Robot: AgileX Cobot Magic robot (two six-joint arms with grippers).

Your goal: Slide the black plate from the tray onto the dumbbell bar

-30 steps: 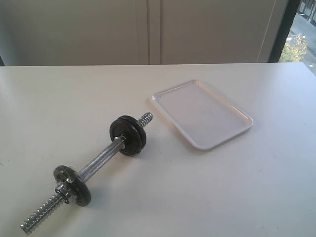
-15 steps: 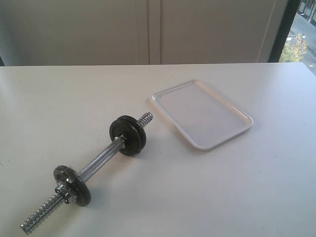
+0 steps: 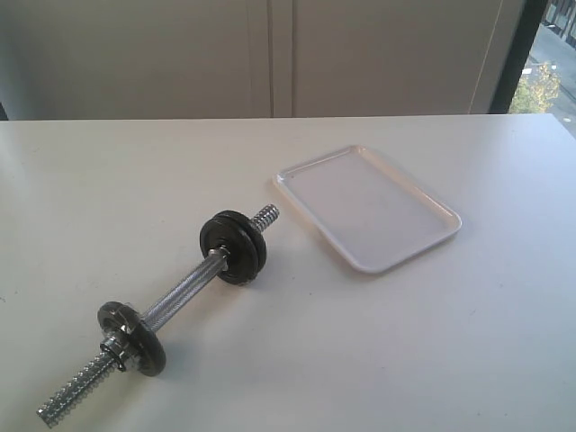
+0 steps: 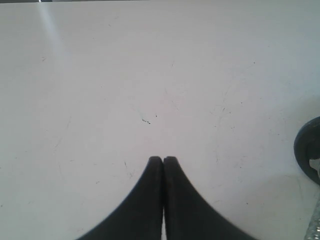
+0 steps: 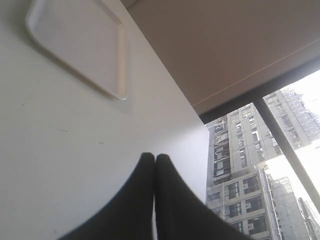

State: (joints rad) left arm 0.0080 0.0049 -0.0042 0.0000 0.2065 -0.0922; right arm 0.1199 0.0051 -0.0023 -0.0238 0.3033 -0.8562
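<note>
The dumbbell bar [image 3: 180, 292] lies diagonally on the white table, left of the tray [image 3: 369, 205]. The tray holds nothing. Two black discs [image 3: 234, 247] sit pressed together on the bar just inside its far threaded end [image 3: 265, 216]; the black plate is one of this pair, and I cannot tell which. A duller disc [image 3: 135, 337] with a chrome collar nut sits near the bar's near end. Neither arm shows in the exterior view. My left gripper [image 4: 163, 159] is shut over bare table, with a disc's edge [image 4: 307, 150] beside it. My right gripper [image 5: 154, 156] is shut, with the tray [image 5: 75, 45] ahead.
The table's far edge meets a pale wall [image 3: 270, 54]. A window [image 5: 260, 165] with buildings outside lies beyond the table's right edge. Bare tabletop surrounds the bar and the tray.
</note>
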